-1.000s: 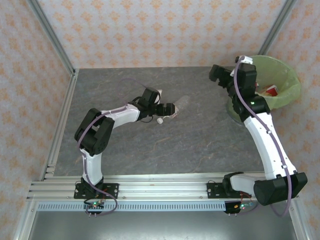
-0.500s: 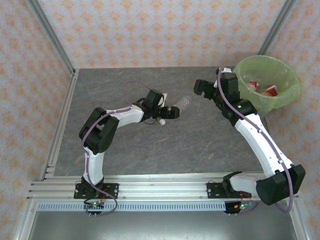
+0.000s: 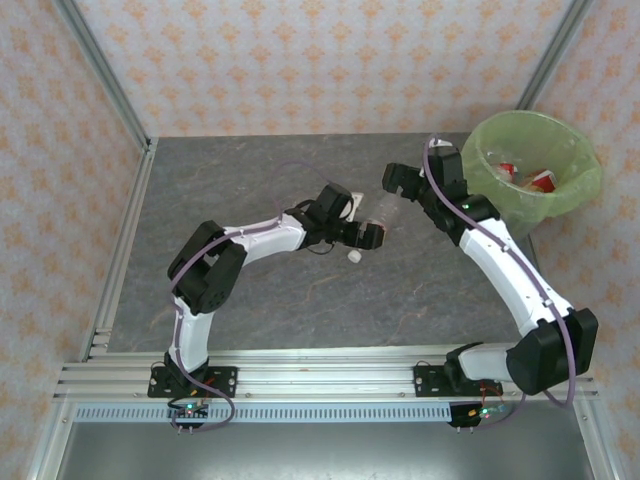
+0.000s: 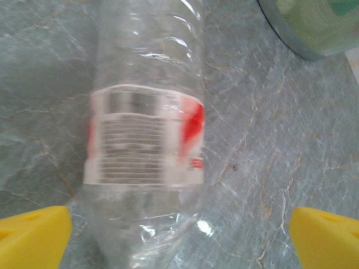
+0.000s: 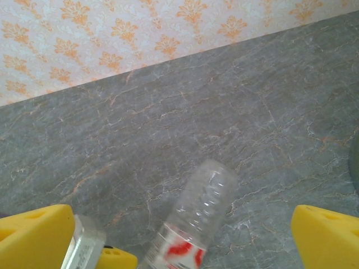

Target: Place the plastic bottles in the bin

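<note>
Seen from above, the bottle (image 3: 385,209) is lying on the table (image 3: 250,310) between the left gripper (image 3: 372,237) and right gripper (image 3: 392,182), apart from the bin (image 3: 575,190); whichever is taking it should be straddling the body crosswise and squeezing gently. At the left wrist, that gripper's fingers (image 4: 33,235) are gaping wide around its crinkled, clear, red-white-labelled body. At the right wrist, the fingers (image 5: 325,232) are gaping too, above its ribbed end.

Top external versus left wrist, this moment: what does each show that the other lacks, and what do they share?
Top external: the right gripper close to the bottle, and the inside of the bin, with red-and-white labelled bottles already in it. Left wrist: the printed lines and red mark of the label, and the left gripper with its yellow fingertips spread clear of the bottle on both sides. Both: the clear bottle lying on the grey table, and part of the bin.
</note>
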{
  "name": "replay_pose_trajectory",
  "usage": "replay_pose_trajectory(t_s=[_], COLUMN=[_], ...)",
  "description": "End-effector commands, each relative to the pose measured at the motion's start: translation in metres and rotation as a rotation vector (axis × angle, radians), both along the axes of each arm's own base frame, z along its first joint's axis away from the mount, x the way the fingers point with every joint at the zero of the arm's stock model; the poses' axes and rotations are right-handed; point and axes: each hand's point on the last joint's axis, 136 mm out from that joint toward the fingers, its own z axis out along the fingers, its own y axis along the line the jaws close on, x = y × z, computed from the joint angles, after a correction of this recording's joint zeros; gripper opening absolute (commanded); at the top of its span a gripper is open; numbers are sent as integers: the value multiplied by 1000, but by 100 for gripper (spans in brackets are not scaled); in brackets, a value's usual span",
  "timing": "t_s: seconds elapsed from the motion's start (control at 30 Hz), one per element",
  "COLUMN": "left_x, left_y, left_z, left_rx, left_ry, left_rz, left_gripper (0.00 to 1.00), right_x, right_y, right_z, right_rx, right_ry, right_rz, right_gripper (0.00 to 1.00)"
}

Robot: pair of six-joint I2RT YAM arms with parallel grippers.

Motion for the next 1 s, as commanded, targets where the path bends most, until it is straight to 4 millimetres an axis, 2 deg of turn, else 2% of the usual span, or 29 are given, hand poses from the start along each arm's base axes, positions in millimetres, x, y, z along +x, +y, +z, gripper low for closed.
replay_pose_trajectory(t_s=[0.0,0.17,0.3,0.43,0.5,0.6,0.73,0.87,0.97], left_x=[-2,-6,-14,-20,-20,-19,-12,-8,-6], left_y=[0,3,5,11,18,29,48,67,75], left_z=[-6,1,6,3,10,9,10,16,18], left_rx=[32,1,-32,-56,-63,-65,-51,-42,-19], left_ry=[12,14,19,18,-3,-16,-50,-93,-109], left_rz=[-1,19,22,51,84,151,266,367,396], left_gripper=[100,100,100,100,100,100,100,100,100], right_x=[6,10,13,5,-5,-18,-29,-27,-28], right_y=[-2,-4,-21,-33,-44,-59,-57,-35,-46], right_z=[-8,-25,-47,-86,-106,-136,-170,-194,-205], right_rx=[-3,-19,-38,-63,-128,-216,-195,-40,-87], right_ry=[7,46,96,221,301,408,501,548,577], right_rz=[-32,-54,-181,-280,-323,-376,-369,-296,-353], right_gripper=[99,99,99,99,99,99,99,99,99])
